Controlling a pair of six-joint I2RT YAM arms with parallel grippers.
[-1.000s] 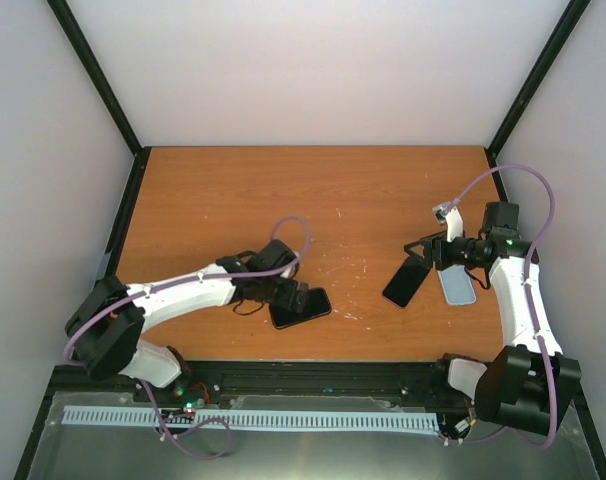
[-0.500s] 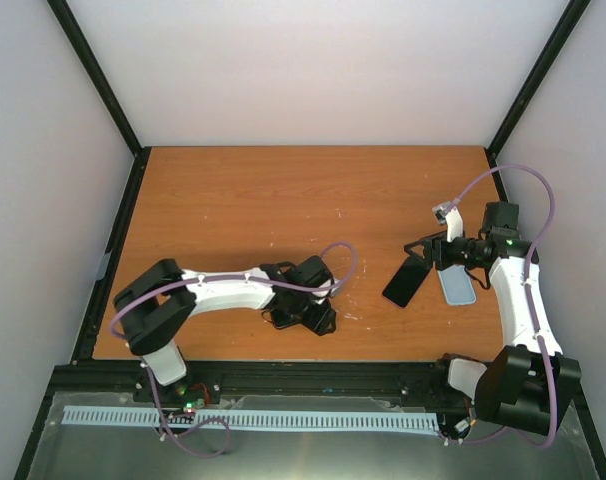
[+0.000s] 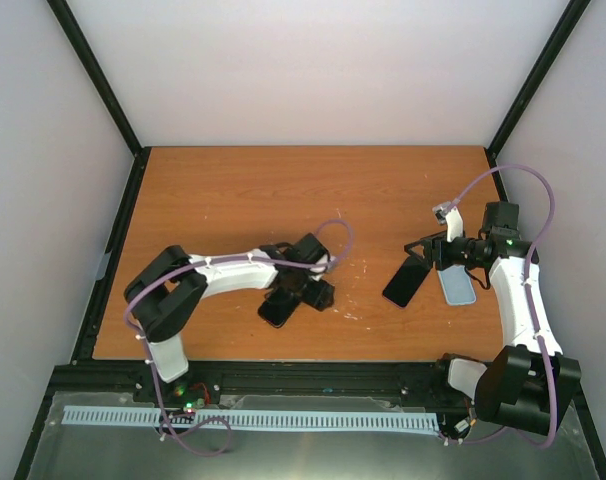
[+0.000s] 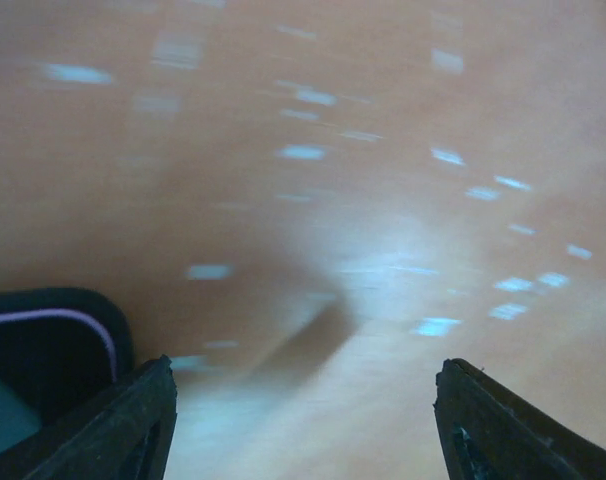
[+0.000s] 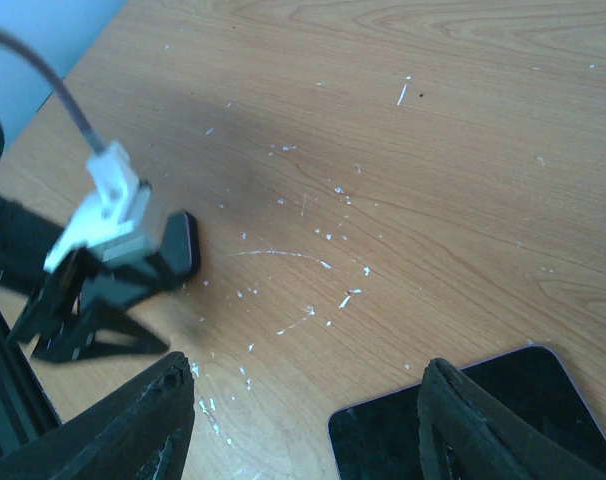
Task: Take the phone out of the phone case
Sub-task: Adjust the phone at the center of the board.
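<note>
Over the last second the left arm has swung its elbow forward and carried the left claw (image 4: 303,420) toward the right. The black flat slab (image 3: 274,312) at the near middle of the scratched orange wooden table (image 3: 233,200) lay across before. It now sits slightly further left and turned onto a diagonal, with its far end tucked under the claw. The left claw's fingers stand wide apart with only bare table between them, so it grips nothing; the slab looks pushed round rather than lifted. The right arm has not moved. The right claw (image 5: 303,420) hangs open and empty over the right side. The black glossy phone with a lilac rim (image 3: 406,281) lies flat just left of it, and the pale blue flat slab (image 3: 457,289) lies beneath it, just beside the phone. I cannot tell whether the lilac rim is a case still on that phone, or whether the left slab is phone or case. Either way, nothing is held, so any separation still to be done needs a fresh grip.
</note>
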